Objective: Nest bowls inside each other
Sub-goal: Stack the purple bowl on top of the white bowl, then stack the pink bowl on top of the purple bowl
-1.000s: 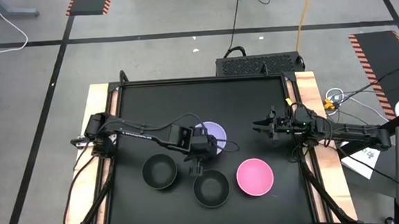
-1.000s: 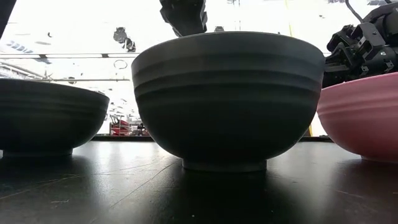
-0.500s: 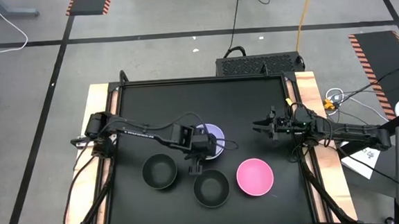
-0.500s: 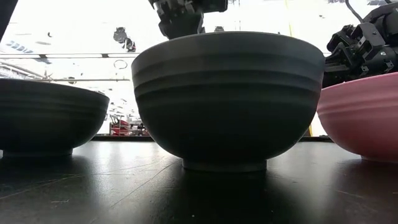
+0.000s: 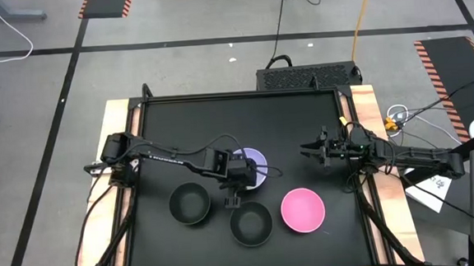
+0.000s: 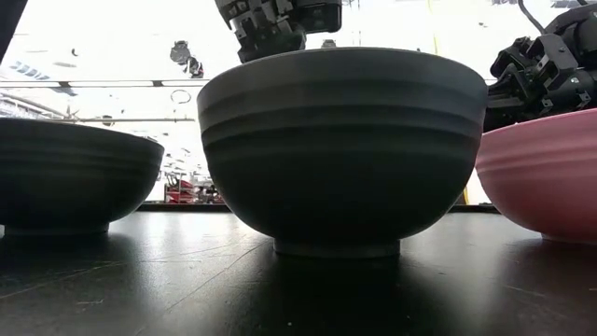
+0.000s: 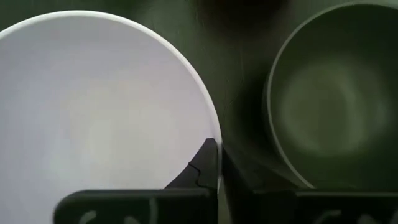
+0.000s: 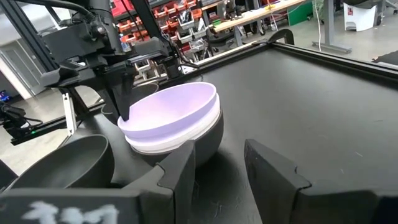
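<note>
A lavender bowl (image 8: 171,106) sits nested in a white bowl (image 8: 180,142), which sits in a black bowl (image 8: 210,144), near the table's middle (image 5: 257,161). My left gripper (image 5: 236,179) points down at the stack's near-left rim and is shut on the lavender bowl (image 7: 93,118). Two more black bowls (image 5: 189,204) (image 5: 251,223) and a pink bowl (image 5: 302,209) stand on their feet near the table's front. My right gripper (image 5: 311,151) is open and empty, right of the stack. My left gripper holds the lavender bowl's rim (image 7: 208,134) on the side toward the front black bowl. One finger (image 7: 202,168) is inside the bowl and one (image 7: 239,177) outside. The fingers come from above, pointing down (image 8: 123,102). The bowl rests in the white bowl, slightly tilted.
The front black bowl (image 6: 340,149) fills the low view, with the other black bowl (image 6: 75,177) left of it and the pink bowl (image 6: 546,173) right. The table's wooden side rails (image 5: 119,157) and raised black frame border the mat. The far half of the mat (image 5: 236,116) holds nothing.
My left gripper has come down a little with the lavender bowl; in the low view more of it shows above the front black bowl. The other bowls have stayed in place.
</note>
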Action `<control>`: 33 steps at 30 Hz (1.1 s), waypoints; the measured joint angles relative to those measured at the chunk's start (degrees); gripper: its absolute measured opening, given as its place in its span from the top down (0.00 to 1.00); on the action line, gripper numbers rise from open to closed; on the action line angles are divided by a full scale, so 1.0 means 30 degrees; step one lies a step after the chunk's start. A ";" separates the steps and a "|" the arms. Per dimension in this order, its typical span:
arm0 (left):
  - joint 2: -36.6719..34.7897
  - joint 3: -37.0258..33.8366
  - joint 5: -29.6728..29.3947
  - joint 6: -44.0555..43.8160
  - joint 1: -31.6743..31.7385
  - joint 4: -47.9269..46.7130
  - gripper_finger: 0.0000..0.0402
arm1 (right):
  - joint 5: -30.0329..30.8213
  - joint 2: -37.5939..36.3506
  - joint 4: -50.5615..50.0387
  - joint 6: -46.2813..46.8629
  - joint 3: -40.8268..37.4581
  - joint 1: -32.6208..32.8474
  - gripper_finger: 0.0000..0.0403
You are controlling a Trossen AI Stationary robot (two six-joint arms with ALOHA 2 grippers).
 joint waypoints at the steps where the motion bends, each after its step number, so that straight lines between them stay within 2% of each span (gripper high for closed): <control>1: 0.0001 0.0000 -0.0047 0.0043 0.0000 0.0027 0.95 | 0.0000 0.0000 0.0000 0.0000 0.0000 0.0001 0.68; 16: -0.0236 0.1723 -0.0156 0.1231 -0.0647 -0.0496 0.56 | 0.0007 0.0007 -0.0004 -0.0015 0.0006 -0.0003 0.68; 23: -0.3750 0.1723 -0.1913 0.2149 -0.0656 0.0002 0.47 | 0.0007 0.0058 0.0007 0.0022 -0.0001 0.0001 0.68; 28: -0.7502 -0.1439 -0.1720 0.2451 -0.0837 0.2907 0.46 | 0.0006 0.0073 0.0002 -0.0050 0.0002 -0.0003 0.68; 30: -0.9245 -0.3885 -0.1657 0.2412 -0.0882 0.5500 0.46 | 0.0003 0.0073 0.0007 -0.0125 0.0004 0.0001 0.68; 33: -1.1651 -0.8881 -0.1662 0.2049 -0.0681 1.0754 0.46 | -0.0003 0.0073 0.0076 -0.0282 0.0004 -0.0004 0.68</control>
